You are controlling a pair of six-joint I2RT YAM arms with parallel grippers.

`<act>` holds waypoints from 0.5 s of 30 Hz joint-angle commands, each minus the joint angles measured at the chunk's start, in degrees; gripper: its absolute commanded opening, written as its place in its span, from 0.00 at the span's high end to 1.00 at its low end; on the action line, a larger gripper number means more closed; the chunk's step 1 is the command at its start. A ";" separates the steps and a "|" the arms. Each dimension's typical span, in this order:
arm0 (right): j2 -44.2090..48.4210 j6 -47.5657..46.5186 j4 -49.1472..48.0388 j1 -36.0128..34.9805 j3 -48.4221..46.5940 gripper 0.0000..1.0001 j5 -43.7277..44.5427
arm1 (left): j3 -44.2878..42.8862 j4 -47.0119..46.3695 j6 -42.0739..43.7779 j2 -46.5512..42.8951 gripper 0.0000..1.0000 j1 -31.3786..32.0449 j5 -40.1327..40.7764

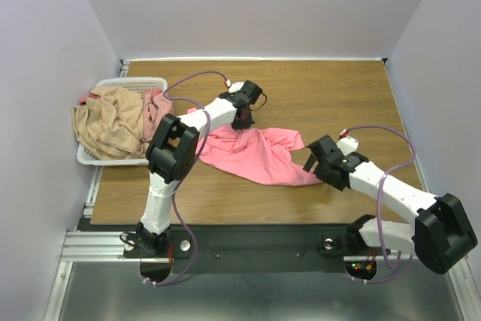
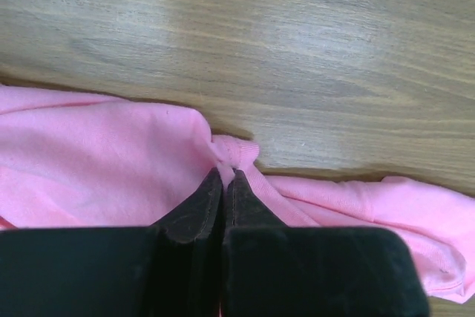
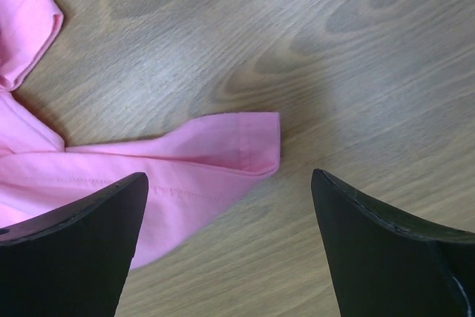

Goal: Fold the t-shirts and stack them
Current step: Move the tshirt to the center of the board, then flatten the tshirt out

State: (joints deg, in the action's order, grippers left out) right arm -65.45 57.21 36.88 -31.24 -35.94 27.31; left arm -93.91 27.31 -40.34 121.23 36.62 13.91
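A salmon-pink t-shirt [image 1: 252, 154] lies crumpled on the wooden table [image 1: 331, 95]. My left gripper [image 1: 242, 119] is shut on a pinch of the shirt's far edge, seen in the left wrist view [image 2: 225, 172] with cloth bunched at the fingertips. My right gripper [image 1: 314, 165] is open and empty at the shirt's near right corner; in the right wrist view [image 3: 230, 180] a hemmed corner of the shirt [image 3: 223, 150] lies between the spread fingers on the table. A tan-beige t-shirt [image 1: 109, 122] and a dusty pink t-shirt [image 1: 155, 107] are heaped in the basket.
A white slatted basket [image 1: 120, 159] stands at the table's left edge, overflowing with the two shirts. Grey walls close the table on three sides. Purple cables loop off both arms.
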 commanded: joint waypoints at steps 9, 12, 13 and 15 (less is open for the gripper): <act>-3.45 3.43 -7.61 1.36 1.66 0.26 0.29 | 2.41 3.18 -2.29 -11.97 0.98 0.99 5.07; -5.20 3.78 -8.75 1.36 2.72 0.34 -0.06 | 2.41 4.15 -2.46 -13.12 0.99 1.52 6.21; -5.82 3.87 -9.19 1.36 2.90 0.36 -0.67 | 2.41 4.50 -2.55 -13.99 0.99 2.05 6.39; -7.31 3.79 -11.21 1.27 3.86 0.40 -1.64 | 2.50 5.29 -3.08 -15.05 1.00 2.75 7.88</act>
State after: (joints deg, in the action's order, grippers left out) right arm -71.02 59.88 30.09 -30.33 -33.17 26.17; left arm -91.83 30.20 -42.00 110.63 37.98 17.78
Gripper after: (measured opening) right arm 0.625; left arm 0.109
